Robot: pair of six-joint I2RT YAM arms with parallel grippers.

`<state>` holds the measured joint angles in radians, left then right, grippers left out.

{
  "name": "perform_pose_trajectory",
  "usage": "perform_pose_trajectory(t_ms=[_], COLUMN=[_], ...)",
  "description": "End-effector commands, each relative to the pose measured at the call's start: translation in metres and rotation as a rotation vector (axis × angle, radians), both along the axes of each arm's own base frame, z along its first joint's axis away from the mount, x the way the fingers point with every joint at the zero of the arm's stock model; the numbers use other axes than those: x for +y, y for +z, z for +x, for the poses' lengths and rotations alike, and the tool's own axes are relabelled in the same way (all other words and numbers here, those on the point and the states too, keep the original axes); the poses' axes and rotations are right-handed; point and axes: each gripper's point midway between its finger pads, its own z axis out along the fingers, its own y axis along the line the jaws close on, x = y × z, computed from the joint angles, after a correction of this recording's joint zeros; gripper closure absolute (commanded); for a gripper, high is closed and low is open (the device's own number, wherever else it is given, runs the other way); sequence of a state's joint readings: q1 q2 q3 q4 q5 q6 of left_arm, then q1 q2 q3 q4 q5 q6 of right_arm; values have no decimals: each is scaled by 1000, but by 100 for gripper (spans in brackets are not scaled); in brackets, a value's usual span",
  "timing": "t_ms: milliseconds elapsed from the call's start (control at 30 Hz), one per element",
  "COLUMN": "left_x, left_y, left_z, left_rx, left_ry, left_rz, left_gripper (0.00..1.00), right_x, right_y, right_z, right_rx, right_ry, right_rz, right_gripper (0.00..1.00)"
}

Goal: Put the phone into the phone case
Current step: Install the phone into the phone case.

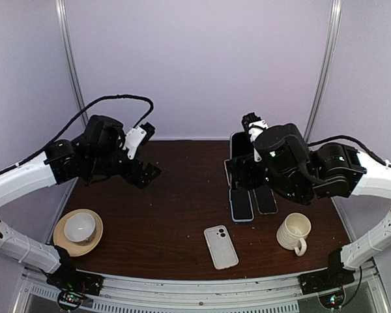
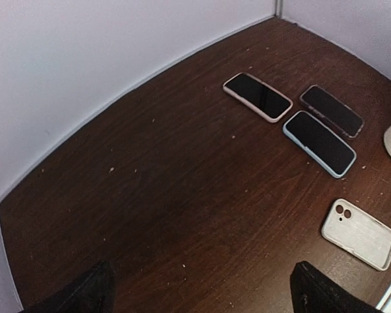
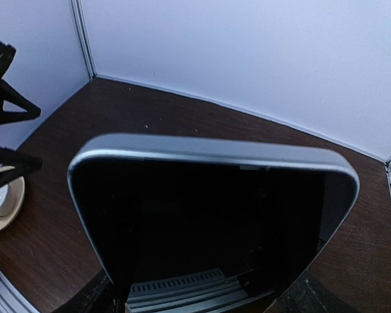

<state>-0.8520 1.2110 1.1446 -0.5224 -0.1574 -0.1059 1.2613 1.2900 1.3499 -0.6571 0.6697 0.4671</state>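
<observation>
Soft, even light fills all three views, leaving only faint shadows on the dark desk (image 1: 176,215). The pale walls (image 1: 195,65) look faintly lilac. Both wrist views bow at the edges. The left fingers (image 2: 85,293) are blurred; the close phone (image 3: 208,222) reflects dimly.

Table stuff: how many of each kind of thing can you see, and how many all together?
Phones: 4 (pink-cased phone, dark-cased phone and blue-cased phone lying flat; bare phone gripped in the right jaws)
Empty phone case: 1
Mug: 1
Bowl: 1
Saucer: 1
Total: 8
</observation>
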Motion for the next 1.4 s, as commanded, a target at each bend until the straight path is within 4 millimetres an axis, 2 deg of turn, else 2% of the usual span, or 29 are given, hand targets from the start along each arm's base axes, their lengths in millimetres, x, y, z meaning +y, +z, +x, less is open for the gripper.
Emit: perform_pose_trajectory(t_ms=[0,67,100,200,367,567,733,833,933,1200,1367], left_x=[7,13,17,22,25,26,27,27,28,26,26], left_y=[-41,-63,-66,-62,-58,-57,-55,-55,-54,-56,-57], left_z=[9,12,14,17,17,17,18,17,17,16,16], left_rx=[152,193,206,189,164,158,150,147,146,153,155], left_ry=[62,85,100,119,119,120,122,122,120,114,111], left_rz=[-15,9,21,23,11,18,21,18,18,19,21], left_gripper=[3,3,2,3,2,2,2,2,3,2,3], right_x=[-8,-5,-2,11,44,69,81,78,71,51,50], right_y=[-17,-24,-29,-48,-102,-163,-201,-223,-234,-247,-245], right_z=[-1,-1,-1,-5,-23,-41,-57,-61,-62,-57,-53], right_rx=[37,53,64,118,272,382,446,476,483,458,445], right_ry=[-26,-24,-18,10,79,79,73,56,29,-25,-55], right_rz=[-89,-94,-95,-86,-50,-37,-96,-135,-144,-159,-142], right_gripper=[100,100,100,100,100,100,100,100,100,100,100])
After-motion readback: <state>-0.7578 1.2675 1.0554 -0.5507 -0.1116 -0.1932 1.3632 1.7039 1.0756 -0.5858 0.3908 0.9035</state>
